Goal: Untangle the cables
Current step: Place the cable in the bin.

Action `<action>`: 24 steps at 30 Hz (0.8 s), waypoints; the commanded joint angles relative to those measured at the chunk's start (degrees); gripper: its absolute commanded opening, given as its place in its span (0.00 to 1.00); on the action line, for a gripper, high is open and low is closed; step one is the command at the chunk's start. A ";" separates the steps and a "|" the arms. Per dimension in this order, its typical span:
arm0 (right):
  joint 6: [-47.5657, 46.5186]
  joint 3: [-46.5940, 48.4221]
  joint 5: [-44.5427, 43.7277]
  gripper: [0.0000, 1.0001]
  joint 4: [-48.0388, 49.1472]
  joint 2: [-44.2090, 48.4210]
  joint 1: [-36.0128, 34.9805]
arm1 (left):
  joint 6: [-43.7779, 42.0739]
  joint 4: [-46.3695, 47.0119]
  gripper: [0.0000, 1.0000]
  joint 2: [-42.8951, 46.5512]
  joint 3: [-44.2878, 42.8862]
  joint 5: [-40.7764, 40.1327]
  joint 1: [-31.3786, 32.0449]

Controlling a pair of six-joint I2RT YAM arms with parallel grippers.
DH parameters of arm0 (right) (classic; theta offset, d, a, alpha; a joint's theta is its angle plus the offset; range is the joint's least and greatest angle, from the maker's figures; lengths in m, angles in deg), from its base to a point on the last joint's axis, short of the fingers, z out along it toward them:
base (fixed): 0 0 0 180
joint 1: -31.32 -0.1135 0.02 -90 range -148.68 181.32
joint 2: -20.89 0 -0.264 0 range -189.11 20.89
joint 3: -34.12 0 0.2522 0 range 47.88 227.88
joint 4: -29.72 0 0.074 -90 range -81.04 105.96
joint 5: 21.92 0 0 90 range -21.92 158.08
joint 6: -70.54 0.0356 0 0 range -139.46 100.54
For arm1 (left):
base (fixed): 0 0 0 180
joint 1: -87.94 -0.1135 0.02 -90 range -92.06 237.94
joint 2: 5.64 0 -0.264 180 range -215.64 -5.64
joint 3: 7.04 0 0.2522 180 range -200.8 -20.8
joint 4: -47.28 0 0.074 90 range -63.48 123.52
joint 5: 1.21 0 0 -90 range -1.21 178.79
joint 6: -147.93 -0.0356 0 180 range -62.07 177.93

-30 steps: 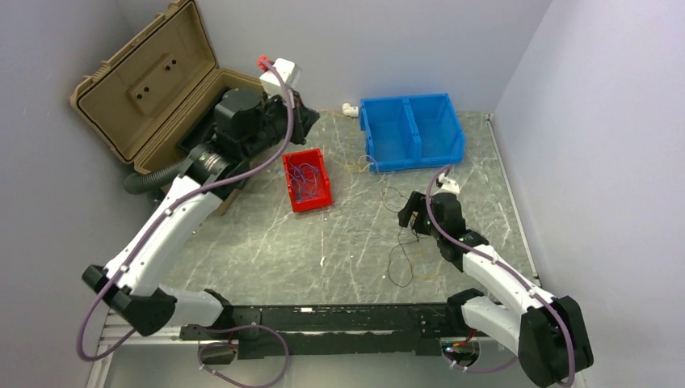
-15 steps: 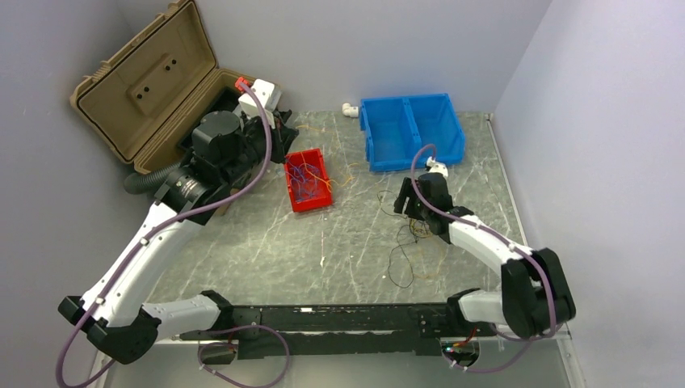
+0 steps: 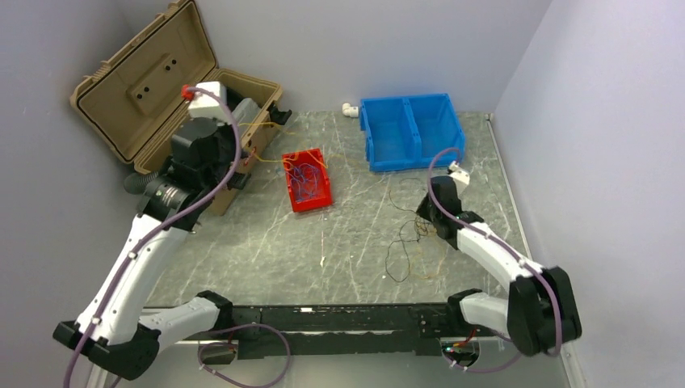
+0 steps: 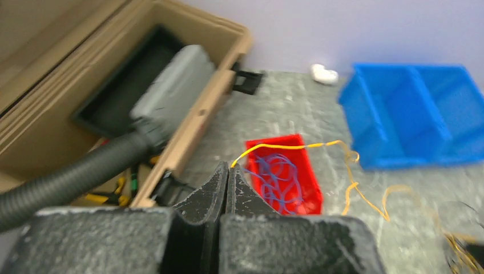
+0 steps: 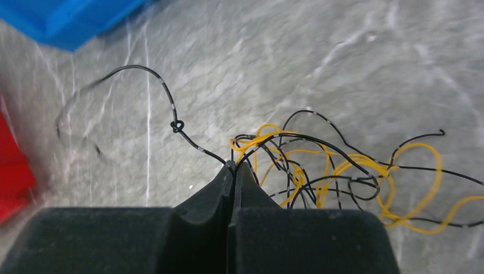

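Marbled tabletop (image 5: 342,57), tangled black-yellow cables (image 5: 319,171); left gripper (image 4: 228,169) pinches yellow strand (image 4: 285,146), right gripper (image 5: 233,166) black strand (image 5: 171,108)

Lab cell, plain walls (image 3: 363,48), blue bin (image 3: 413,166), equipment case (image 3: 141,81)

Extends the left arm (image 3: 133,250) far back and leftward, wrist raised, with the left gripper (image 4: 227,169) pressed shut, pinching a yellow cable (image 4: 285,146) at its tips. Folds the right arm (image 3: 485,246) sharply at the elbow, forearm angled inward, right gripper (image 5: 233,166) low, jaws closed on a black cable (image 5: 177,126).
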 commanded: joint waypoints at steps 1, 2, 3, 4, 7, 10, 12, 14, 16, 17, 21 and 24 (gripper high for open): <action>6.83 -3.60 -7.09 0.00 -3.26 7.71 2.51 | 6.28 -1.74 0.00 5.58 3.23 -9.82 -4.95; 7.62 -4.54 -7.26 0.00 -3.55 9.31 3.12 | 7.09 -1.37 0.00 6.40 3.99 -10.11 -5.58; 8.57 -5.41 -7.53 0.00 -4.06 10.77 3.79 | 7.57 -0.93 0.00 7.20 4.63 -10.35 -5.92; 9.44 -6.10 -8.06 0.00 -4.70 12.10 4.46 | 7.78 -0.59 0.00 7.83 5.11 -10.51 -6.11; 10.53 -7.50 -8.77 0.00 -5.72 14.07 5.47 | 7.18 0.34 0.00 8.81 5.63 -9.72 -6.32; 6.91 -8.01 -2.29 0.00 -3.19 14.30 5.50 | 5.63 5.08 0.00 9.63 7.49 -0.40 -6.34; 7.07 -8.27 -1.84 0.00 -3.23 14.62 5.57 | 6.84 4.43 0.00 9.06 6.60 0.54 -6.32; 5.92 -8.94 -1.37 0.00 -2.77 15.46 5.48 | 6.52 3.93 0.00 8.59 5.49 1.07 -6.33; 1.88 -9.83 3.18 0.00 -0.18 16.33 5.61 | 4.73 5.83 0.00 8.57 5.52 5.64 -6.34; -0.13 -10.17 5.98 0.00 1.05 16.72 5.51 | 3.98 6.65 0.00 8.25 5.28 9.16 -6.34; -4.92 -12.00 15.73 0.05 4.81 18.25 5.41 | 3.49 7.62 0.00 5.45 2.02 20.60 -6.32; -5.72 -13.00 18.56 0.10 5.87 18.91 5.41 | 3.63 8.78 0.00 2.93 -0.33 26.99 -6.32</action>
